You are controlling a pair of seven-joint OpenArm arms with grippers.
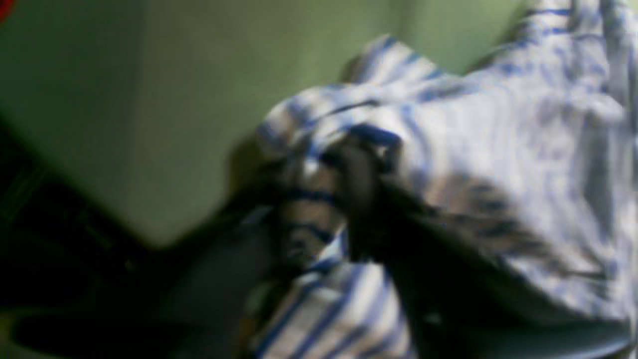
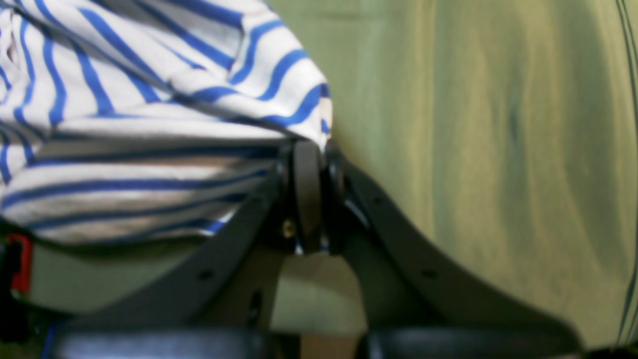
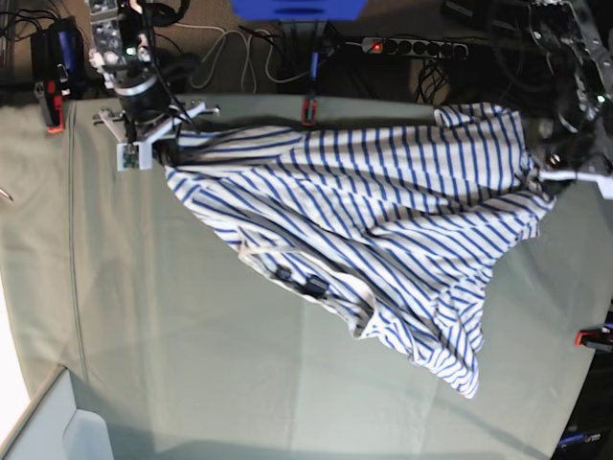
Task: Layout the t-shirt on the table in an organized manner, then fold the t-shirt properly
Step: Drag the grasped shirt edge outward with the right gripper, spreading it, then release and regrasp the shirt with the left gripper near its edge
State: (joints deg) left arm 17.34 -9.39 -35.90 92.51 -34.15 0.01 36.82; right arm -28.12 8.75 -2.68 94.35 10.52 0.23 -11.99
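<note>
Laying-out is under way as the t-shirt [image 3: 383, 220] is stretched above the table [image 3: 192, 364], pinched in the closed right gripper [image 2: 319, 149], while the blurred left gripper's opening cannot be told; lowering flat is likely called for next.

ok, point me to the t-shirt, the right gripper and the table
t-shirt [image 3: 383, 201]: base view, middle of the striped body.
right gripper [image 2: 319, 149]: right wrist view, fingertips pinched on a shirt edge.
table [image 3: 192, 335]: base view, bare green cloth.

Power strip [image 3: 407, 45], cables [image 3: 239, 43], blue stand [image 3: 297, 9].
</note>
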